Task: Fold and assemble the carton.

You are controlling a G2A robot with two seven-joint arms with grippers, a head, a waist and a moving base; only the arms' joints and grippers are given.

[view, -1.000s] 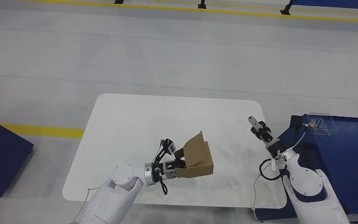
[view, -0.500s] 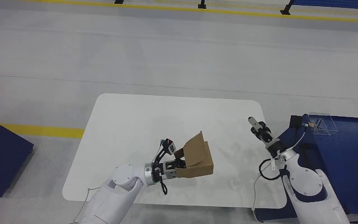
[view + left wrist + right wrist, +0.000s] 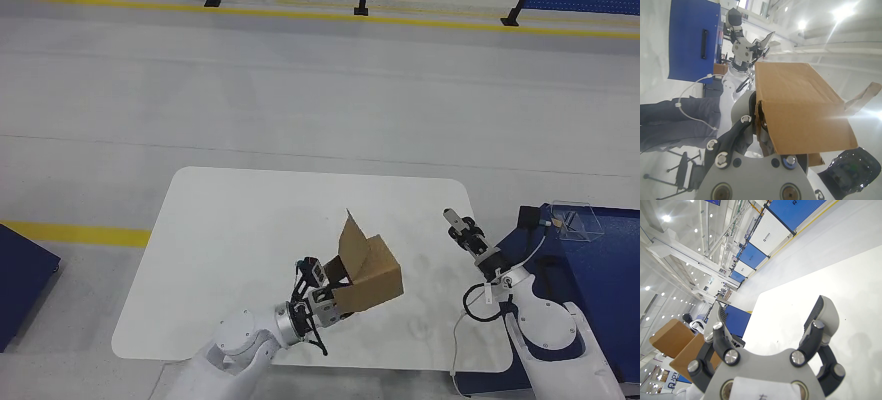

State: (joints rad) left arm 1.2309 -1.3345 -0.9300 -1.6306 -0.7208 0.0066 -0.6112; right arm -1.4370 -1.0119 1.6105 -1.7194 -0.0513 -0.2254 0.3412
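- The white table (image 3: 250, 220) stands in front of both arms. The carton (image 3: 372, 272) is above its near part, and it looks to me lifted rather than resting.
- The carton's length runs from the left gripper (image 3: 325, 296) roughly towards the right arm. One flap (image 3: 351, 236) stands up on the far side.
- The left gripper is clamped on the carton's near edge.
- The right gripper (image 3: 769, 306) has its jaws wide apart with nothing between them. It is near the carton's free end but apart from it, so I judge this free arm must come across to fold.
- Compared with a second ago, the carton has been carried closer to the right arm and turned. The right gripper has not moved.
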